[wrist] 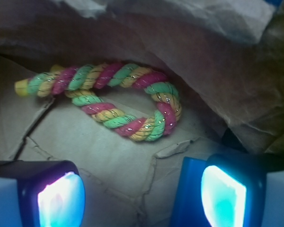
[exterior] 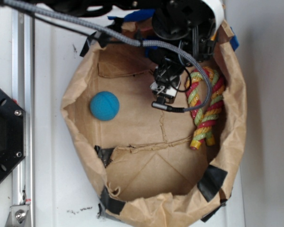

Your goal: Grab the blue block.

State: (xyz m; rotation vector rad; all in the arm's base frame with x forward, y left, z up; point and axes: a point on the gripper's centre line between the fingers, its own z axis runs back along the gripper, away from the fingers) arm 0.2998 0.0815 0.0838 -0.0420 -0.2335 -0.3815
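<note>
The blue block partly shows by the right-hand finger; the spread, empty fingers [wrist: 61, 198] face the twisted rope toy [wrist: 109, 101]. Grab the block in the paper bag [exterior: 85, 142], ignoring the teal ball [exterior: 104, 105].

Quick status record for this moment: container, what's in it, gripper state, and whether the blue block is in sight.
container: brown paper bag, rim rolled down, patched with black tape
contents: teal ball at left; twisted rope toy folded along the right wall; blue block near the gripper
gripper: open, nothing between the fingers, over the bag floor facing the rope toy
blue block: partly visible in the wrist view, by the right-hand finger
</note>
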